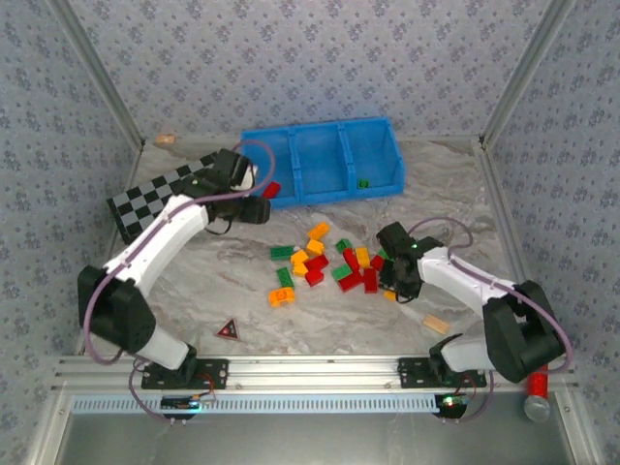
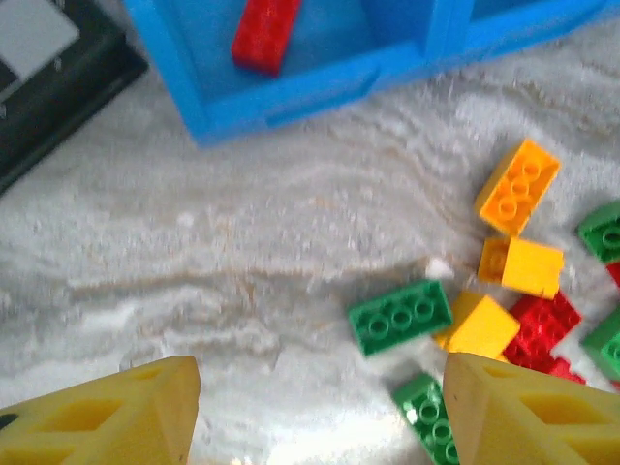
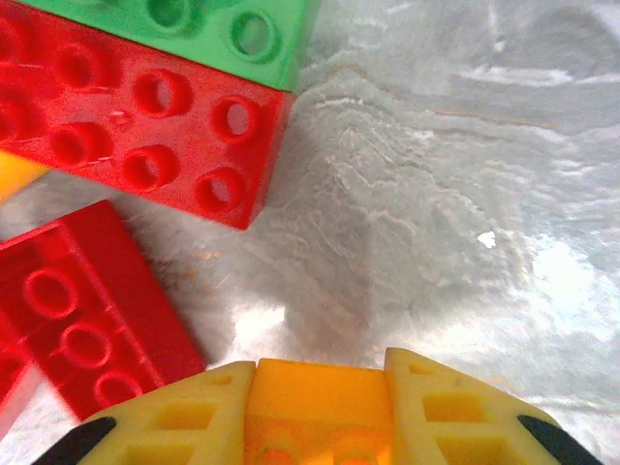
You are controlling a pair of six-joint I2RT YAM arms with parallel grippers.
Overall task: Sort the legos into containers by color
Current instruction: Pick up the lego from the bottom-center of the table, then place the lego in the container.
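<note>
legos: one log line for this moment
left gripper: open, by blue tray | right gripper: shut on orange brick | tray: red brick left bin, green brick right bin | other bricks: on table

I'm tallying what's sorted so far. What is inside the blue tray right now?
A red brick lies in the blue tray's left compartment and a green brick in the right one. The left arm covers part of the left compartment.

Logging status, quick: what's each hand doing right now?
Left hand: open, empty.
Right hand: closed on a small orange plastic studded brick.
</note>
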